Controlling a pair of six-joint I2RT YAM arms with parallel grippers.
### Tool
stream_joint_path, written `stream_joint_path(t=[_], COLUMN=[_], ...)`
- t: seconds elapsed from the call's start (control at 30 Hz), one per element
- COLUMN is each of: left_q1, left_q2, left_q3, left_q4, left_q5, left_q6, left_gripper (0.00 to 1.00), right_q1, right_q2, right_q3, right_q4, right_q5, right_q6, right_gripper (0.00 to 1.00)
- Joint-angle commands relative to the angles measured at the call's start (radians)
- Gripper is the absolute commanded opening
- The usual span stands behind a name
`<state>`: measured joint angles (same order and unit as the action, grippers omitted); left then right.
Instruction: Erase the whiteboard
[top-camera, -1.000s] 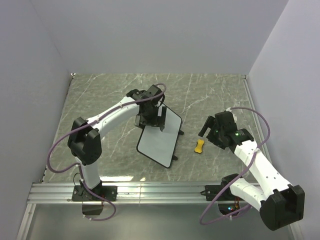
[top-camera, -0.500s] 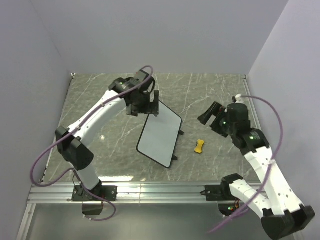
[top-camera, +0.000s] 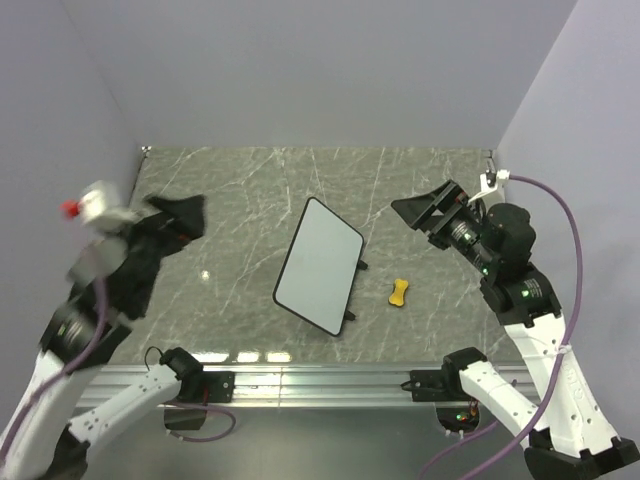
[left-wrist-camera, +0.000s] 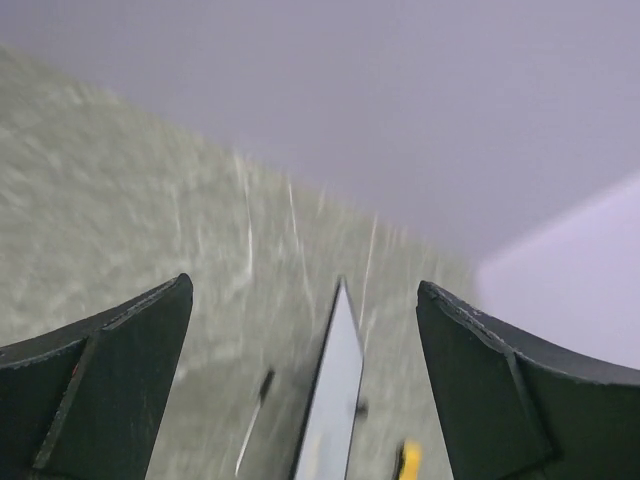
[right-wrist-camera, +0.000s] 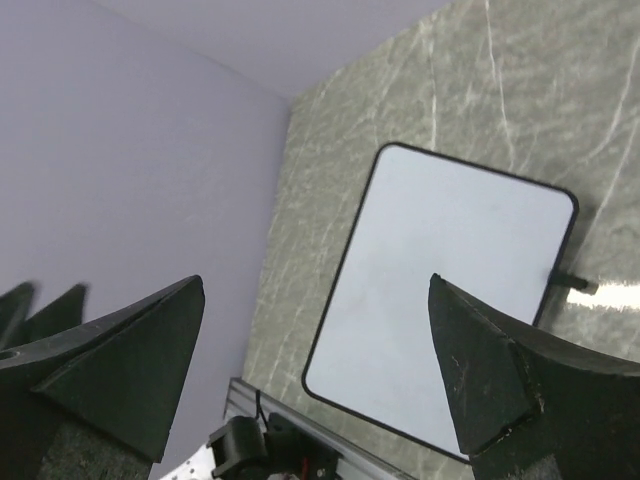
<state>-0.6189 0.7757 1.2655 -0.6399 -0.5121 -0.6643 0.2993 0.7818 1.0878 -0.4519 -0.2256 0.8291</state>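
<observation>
Soft, even light is filling the scene, casting faint shadows. The left arm (top-camera: 110, 265) is smearing with motion blur in the top view; the left wrist view is blurring throughout. Glare is glinting off the marble table (top-camera: 205, 274). The right wrist view is looking sharp.

you're looking at the whiteboard (top-camera: 320, 265): smooth white face with a soft sheen, thin black plastic-looking rim. the table (top-camera: 230, 190) under it is grey-green marble-look, polished, with a glare spot left of the whiteboard. right of the whiteboard, the eraser (top-camera: 399, 292) reads matt yellow. on the whiteboard's near side, a brushed metal rail (top-camera: 320, 380).
</observation>
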Motion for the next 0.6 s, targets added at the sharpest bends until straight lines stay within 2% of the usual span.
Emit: stream_joint_path(t=[0.0,0.17,0.43,0.5,0.57], left_q1=[-0.004,-0.004,-0.004,-0.004,-0.004], left_q2=[-0.156,-0.119,-0.093,-0.067,-0.038], left_q3=[-0.175,-0.104,-0.147,-0.150,-0.147], left_q4=[0.273,0.100,0.219,0.233,0.259], left_q5=[-0.267,-0.359,-0.347,-0.348,-0.345], left_q6=[0.049,0.074,0.158,0.176,0.195], left_gripper=[0.99,0.99,0.99,0.99,0.99], right_q1=[0.008,0.011,0.011,0.009,0.011], right_q2=[-0.042,-0.035,-0.053,-0.065,-0.061], right_q3=[-0.068,-0.081,-0.132,-0.141,-0.114], right_q4=[0.127,0.093,0.165,0.188,0.124], right_q5=[0.005,0.019,-0.017,0.011,0.087], right_q6=[0.079,0.059,0.058,0.041,0.036], right_gripper=[1.00,1.00,0.99,1.00,1.00])
